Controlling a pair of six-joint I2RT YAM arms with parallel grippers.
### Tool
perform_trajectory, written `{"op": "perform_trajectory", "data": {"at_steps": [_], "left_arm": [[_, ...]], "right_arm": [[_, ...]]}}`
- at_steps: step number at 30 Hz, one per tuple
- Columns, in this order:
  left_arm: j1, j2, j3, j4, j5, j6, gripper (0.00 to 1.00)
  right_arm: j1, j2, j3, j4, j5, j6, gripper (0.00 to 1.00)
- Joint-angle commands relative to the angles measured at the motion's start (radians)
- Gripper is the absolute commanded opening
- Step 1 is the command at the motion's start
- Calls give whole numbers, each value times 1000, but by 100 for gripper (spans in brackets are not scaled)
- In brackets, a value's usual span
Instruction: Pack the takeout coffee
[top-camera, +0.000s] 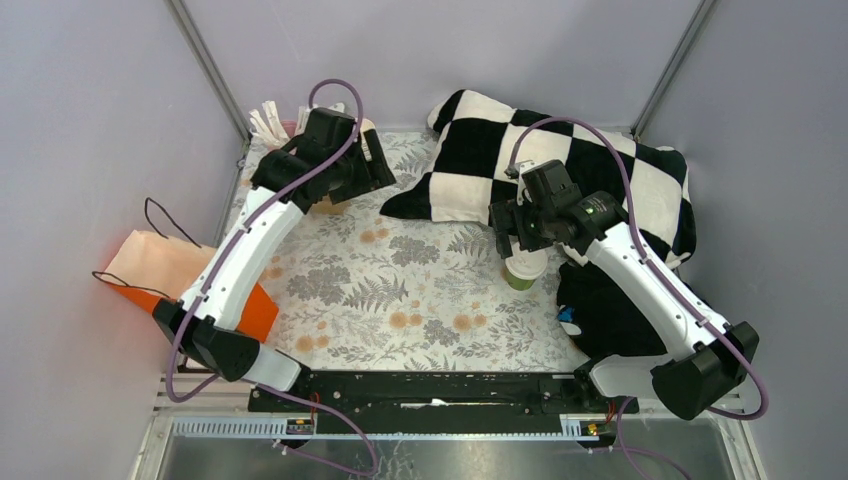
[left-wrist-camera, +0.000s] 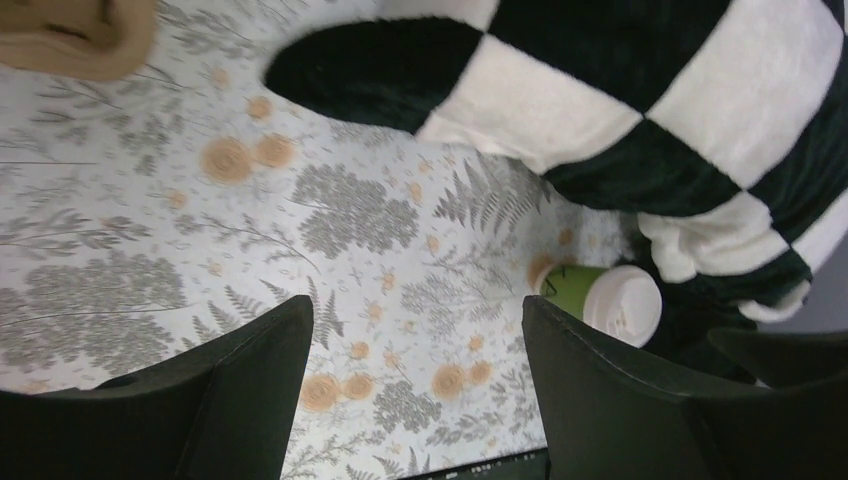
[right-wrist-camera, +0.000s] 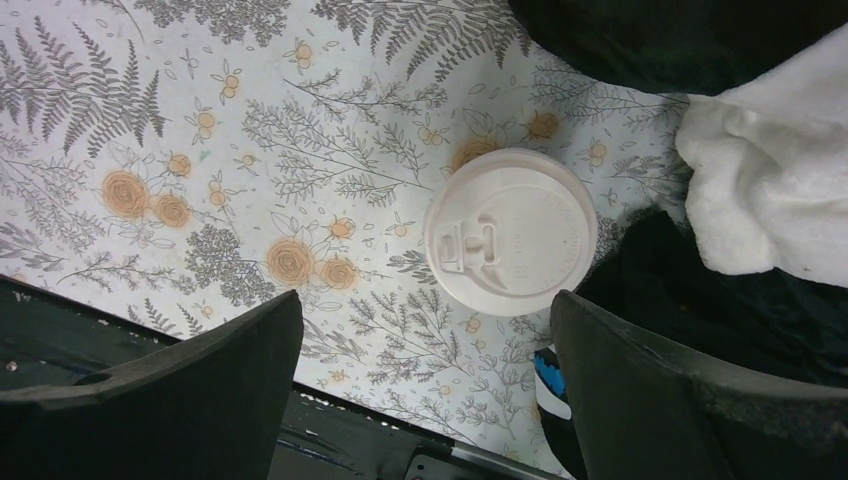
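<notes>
Right gripper spread wide and empty, hovering over takeout coffee: small green paper cup, round white sip lid, upright on fern-print tablecloth just beside black-and-white checkered blanket. Left gripper likewise spread, empty, well apart.

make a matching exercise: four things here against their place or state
1 green paper cup with white plastic lid
2 black-and-white checked fleece blanket
3 orange paper bag
4 right gripper

a at the left side
b open, above the cup
c upright on the floral tablecloth
d bunched at the far right

Pairs: 1c, 2d, 3a, 4b
</notes>
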Motion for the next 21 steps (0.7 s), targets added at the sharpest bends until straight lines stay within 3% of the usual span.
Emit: {"op": "perform_trajectory", "data": {"at_steps": [1, 12, 17, 21], "left_arm": [[15, -65, 95, -100, -184, 21, 81], [95, -219, 85, -260, -310, 48, 86], [124, -144, 47, -213, -293, 106, 85], [143, -3, 39, -169, -311, 171, 75]], "right_arm": [[-5, -29, 5, 28, -57, -17, 100], [-5, -45, -17, 54, -121, -14, 100], [-5, -53, -30, 54, -138, -8, 100], [-5, -67, -46, 54, -139, -10, 100]]}}
